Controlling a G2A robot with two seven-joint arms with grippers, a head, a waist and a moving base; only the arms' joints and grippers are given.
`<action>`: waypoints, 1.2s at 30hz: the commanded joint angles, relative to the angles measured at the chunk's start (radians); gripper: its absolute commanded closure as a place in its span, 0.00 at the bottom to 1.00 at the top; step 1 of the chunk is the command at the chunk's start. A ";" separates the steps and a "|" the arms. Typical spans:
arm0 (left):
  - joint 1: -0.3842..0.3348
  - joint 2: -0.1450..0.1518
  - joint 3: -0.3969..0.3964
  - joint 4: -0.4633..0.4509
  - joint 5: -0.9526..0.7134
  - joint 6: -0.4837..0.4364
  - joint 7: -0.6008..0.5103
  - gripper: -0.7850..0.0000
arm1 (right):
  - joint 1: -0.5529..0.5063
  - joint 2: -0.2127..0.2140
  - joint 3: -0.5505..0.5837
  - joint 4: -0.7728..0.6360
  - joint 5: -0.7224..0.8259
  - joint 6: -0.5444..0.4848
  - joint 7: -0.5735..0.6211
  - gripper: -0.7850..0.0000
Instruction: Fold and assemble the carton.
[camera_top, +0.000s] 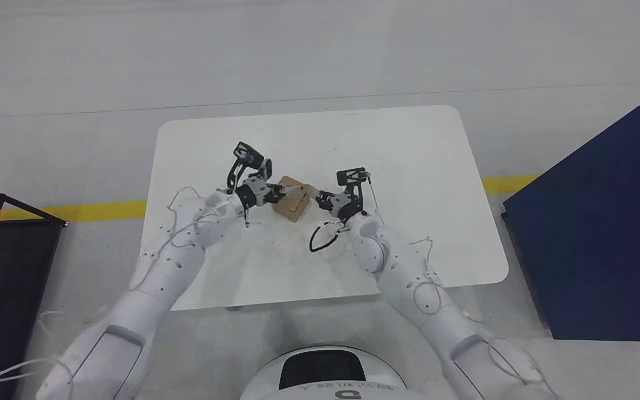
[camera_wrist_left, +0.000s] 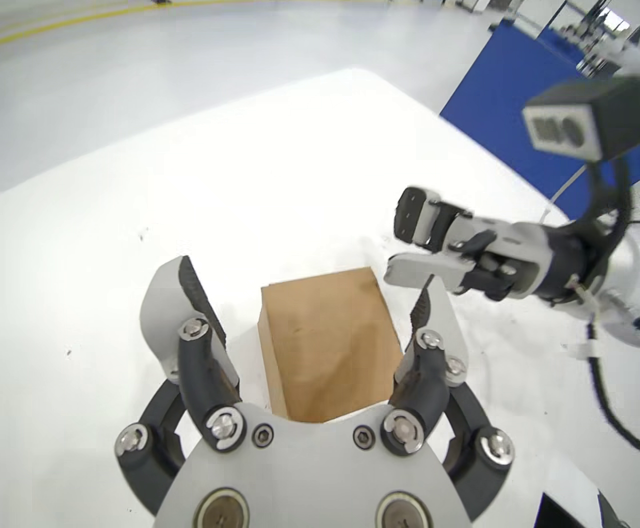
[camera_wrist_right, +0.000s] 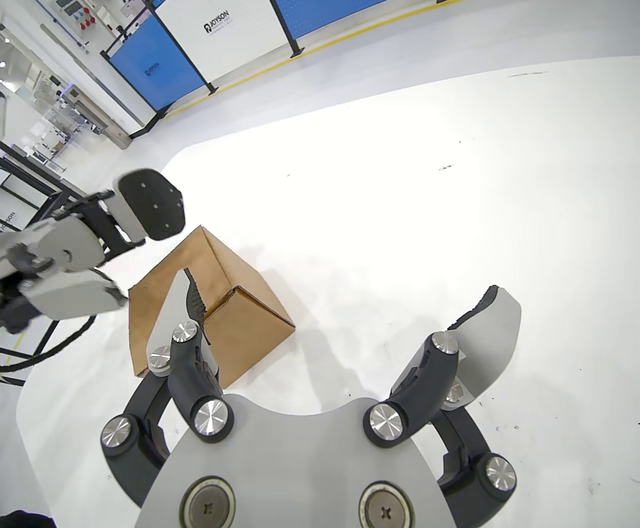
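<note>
The carton is a small brown cardboard box standing on the white table near its middle. My left gripper is at its left side, open. In the left wrist view the carton sits between the spread fingers of this gripper, with a gap on one side. My right gripper is at the carton's right side, also open. In the right wrist view one finger of the right gripper overlaps the carton beside a raised flap seam; the other is over bare table.
The table's nearly straight front edge lies under both arms. A black cable loop hangs by the right arm. A blue panel stands off the table's right side, and a black frame off its left.
</note>
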 joint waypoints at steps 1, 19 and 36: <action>0.022 0.011 -0.033 -0.022 0.006 0.004 0.009 0.00 | -0.004 0.001 0.000 -0.005 -0.007 -0.008 -0.001 0.00; 0.140 0.043 -0.160 -0.010 -0.098 -0.082 0.110 0.00 | -0.025 0.040 0.028 -0.034 -0.094 -0.245 0.096 0.00; 0.243 0.098 -0.333 -0.234 0.129 0.073 0.134 0.00 | -0.173 0.095 0.123 -0.272 -0.134 -0.523 -0.084 0.19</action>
